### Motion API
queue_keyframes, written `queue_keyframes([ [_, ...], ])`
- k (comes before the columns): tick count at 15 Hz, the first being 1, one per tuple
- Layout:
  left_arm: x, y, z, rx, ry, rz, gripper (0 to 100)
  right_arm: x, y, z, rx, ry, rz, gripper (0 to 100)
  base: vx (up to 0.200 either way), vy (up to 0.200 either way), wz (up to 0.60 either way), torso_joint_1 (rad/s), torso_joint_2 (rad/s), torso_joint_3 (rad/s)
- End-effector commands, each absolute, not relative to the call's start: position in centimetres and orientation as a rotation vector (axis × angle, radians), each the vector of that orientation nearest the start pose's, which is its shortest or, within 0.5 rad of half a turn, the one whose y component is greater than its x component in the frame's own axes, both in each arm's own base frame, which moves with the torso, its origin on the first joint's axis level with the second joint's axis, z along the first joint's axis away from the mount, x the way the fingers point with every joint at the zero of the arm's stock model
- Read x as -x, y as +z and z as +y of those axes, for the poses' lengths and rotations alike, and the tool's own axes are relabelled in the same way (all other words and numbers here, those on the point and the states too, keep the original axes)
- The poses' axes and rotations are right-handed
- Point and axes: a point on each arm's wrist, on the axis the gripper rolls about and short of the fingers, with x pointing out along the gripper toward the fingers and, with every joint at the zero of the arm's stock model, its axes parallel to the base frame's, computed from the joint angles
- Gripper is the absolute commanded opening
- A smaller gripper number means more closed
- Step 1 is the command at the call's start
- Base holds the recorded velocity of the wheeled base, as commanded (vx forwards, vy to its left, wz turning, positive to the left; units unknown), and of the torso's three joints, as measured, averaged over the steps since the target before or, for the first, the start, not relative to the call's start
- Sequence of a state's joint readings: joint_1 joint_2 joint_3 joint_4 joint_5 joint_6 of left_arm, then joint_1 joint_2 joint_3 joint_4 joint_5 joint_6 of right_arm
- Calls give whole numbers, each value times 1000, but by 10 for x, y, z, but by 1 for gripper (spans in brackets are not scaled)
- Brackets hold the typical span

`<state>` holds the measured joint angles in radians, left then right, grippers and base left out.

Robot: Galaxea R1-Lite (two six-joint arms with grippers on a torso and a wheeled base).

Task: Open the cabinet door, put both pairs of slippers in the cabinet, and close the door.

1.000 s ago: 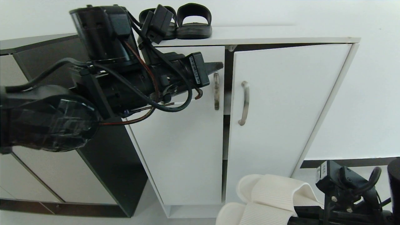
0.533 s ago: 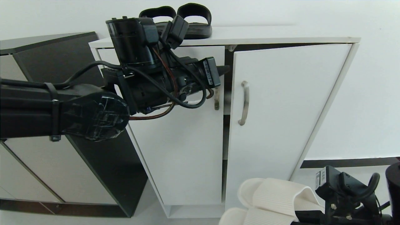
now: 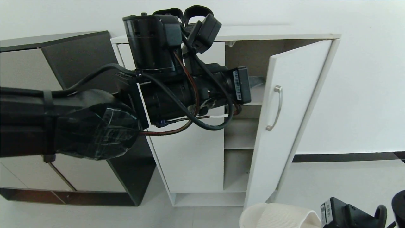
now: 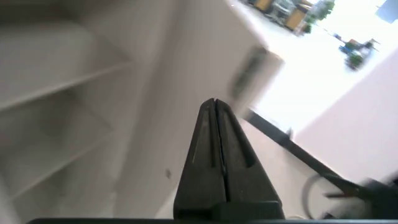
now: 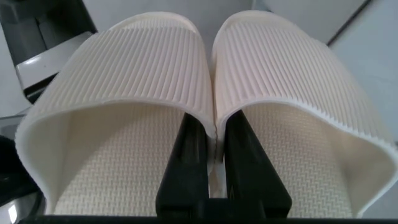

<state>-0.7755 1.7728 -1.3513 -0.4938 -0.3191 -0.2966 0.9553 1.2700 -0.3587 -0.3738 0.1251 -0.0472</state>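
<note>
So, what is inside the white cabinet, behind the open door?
Only bare shelves. The left gripper and its arm cover part of the upper shelf, and the closed left door hides the other half.

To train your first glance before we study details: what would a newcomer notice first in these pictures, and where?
The big black left arm fills the middle of the head view, its shut left gripper at the opening of the white cabinet, whose right door stands open. The right gripper clamps a pair of cream slippers low before the cabinet, while black slippers sit on its top.
</note>
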Motion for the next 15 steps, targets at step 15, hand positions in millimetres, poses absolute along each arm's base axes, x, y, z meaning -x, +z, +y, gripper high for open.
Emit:
queue_keyframes([
  [15,-49,257,-16,35,-112,-43,0,-236,134,214,6,10,298,0,-27,0,0,-1,0,0],
])
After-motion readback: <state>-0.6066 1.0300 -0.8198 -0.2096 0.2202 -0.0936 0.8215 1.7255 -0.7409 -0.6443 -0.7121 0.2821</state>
